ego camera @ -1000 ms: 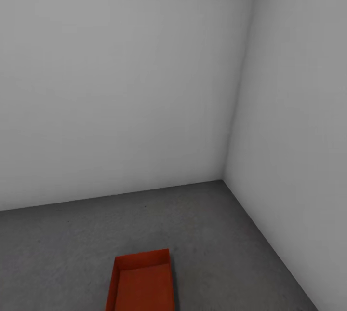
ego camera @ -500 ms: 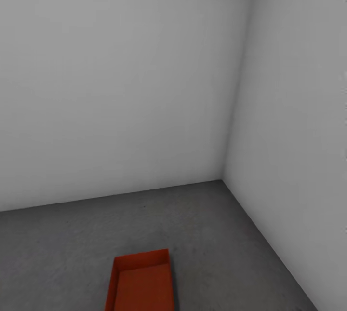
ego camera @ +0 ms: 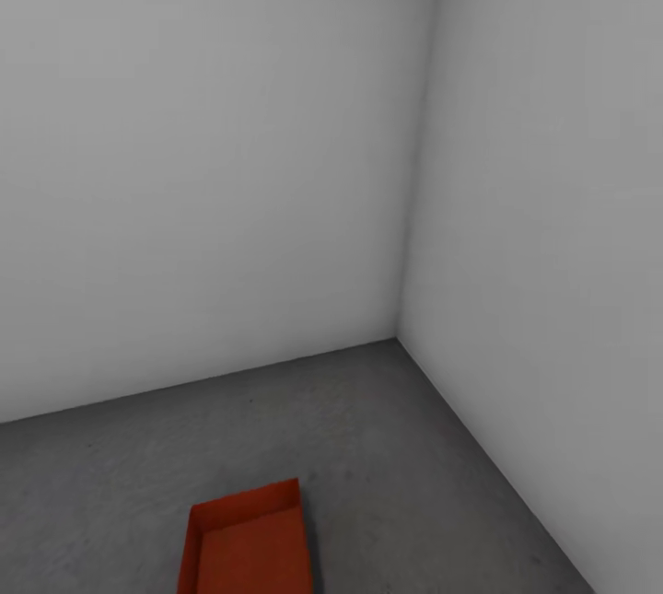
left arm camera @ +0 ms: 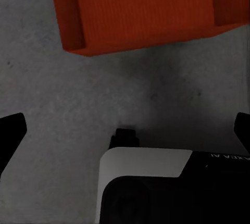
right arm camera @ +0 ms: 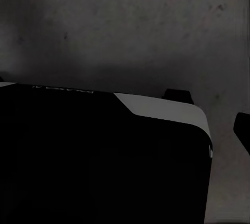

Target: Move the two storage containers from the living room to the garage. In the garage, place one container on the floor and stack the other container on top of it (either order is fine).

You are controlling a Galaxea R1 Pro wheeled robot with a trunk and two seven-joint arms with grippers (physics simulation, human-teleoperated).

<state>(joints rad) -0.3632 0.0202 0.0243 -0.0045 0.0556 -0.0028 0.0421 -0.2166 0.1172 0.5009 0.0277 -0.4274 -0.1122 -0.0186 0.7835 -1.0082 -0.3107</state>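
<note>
Orange-red storage container [left arm camera: 140, 13] sits on the concrete floor [left arm camera: 73, 99] just ahead of your left gripper [left arm camera: 125, 130], whose fingers are spread wide and hold nothing. The right gripper is also open and empty. Turning your base carelessly could nudge the container.

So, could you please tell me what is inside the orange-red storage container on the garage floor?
The storage container looks empty: the head view shows bare orange-red bottom and walls. Its near end is cut off by the frame edge, so that part cannot be checked. It sits on the concrete floor.
</note>
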